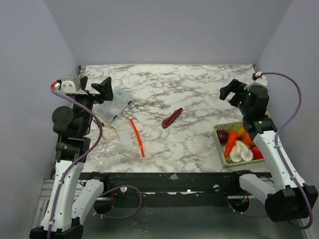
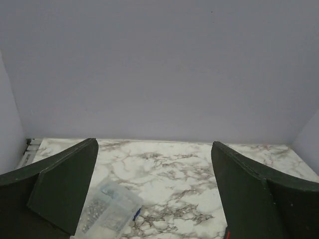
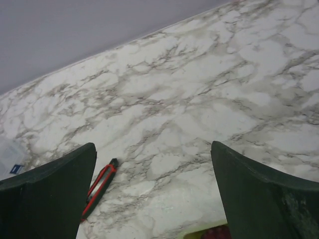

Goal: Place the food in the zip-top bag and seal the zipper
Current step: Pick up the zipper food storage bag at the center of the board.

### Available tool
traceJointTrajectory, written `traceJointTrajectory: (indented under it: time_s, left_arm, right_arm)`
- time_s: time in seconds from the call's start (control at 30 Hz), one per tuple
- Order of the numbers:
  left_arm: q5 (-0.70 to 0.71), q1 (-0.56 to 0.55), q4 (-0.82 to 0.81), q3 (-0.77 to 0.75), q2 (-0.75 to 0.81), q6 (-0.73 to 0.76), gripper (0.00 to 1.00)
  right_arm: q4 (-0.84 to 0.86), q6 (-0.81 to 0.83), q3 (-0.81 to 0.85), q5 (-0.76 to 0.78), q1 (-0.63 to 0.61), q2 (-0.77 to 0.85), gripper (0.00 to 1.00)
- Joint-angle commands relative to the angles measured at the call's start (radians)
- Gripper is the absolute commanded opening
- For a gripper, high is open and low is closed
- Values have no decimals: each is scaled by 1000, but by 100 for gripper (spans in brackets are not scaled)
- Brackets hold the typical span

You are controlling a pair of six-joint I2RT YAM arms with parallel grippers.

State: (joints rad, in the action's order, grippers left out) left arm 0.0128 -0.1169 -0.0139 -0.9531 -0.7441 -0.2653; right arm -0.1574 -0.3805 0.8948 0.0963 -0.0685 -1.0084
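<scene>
Left gripper [image 1: 103,87] and right gripper [image 1: 230,92] both hung wide open holding nothing, so step one looked like grabbing food [image 1: 238,142] from the basket [image 1: 217,135] for the zip-top bag [image 1: 113,147].

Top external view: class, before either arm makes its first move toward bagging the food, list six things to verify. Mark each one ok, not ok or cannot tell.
1. Left gripper fingers open and empty: ok.
2. Right gripper fingers open and empty: ok.
3. Food gathered in the basket beside the right arm: ok.
4. Zip-top bag mouth open at the zipper: cannot tell; the bag lies flat.
5. Red-and-black stick apart from bag and basket: ok.
6. Any food already bagged: not ok; all the food seen is in the basket.
</scene>
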Motion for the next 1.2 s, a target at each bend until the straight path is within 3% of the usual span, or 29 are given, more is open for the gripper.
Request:
traceJointTrajectory:
  time_s: [0.0, 0.13, 0.2, 0.3, 0.47, 0.73, 0.87, 1.17]
  left_arm:
    - [-49, -60, 92, 16, -30, 34, 99]
    - [42, -121, 153, 13, -52, 54, 99]
    - [135, -161, 210, -3, -78, 30, 99]
    - [263, -206, 376, -52, -136, -53, 98]
    - [356, -221, 619, -77, -207, -219, 99]
    - [453, -384, 687, -19, -287, -304, 97]
    - [568, -513, 751, -70, -413, -383, 97]
    - [829, -724, 1090, -298, -832, -623, 89]
  right_arm:
    - [-17, -32, 48, 3, -122, -59, 100]
    - [25, -80, 56, 6, -254, -121, 100]
    - [-3, -132, 83, 79, -319, -165, 100]
    - [-16, -176, 105, 110, -400, -227, 100]
    - [33, -318, 6, 126, -404, -178, 100]
    - [15, -275, -39, 61, -406, -112, 100]
    - [-7, -257, -32, 32, -406, -100, 100]
    - [-79, -249, -37, 86, -405, -50, 100]
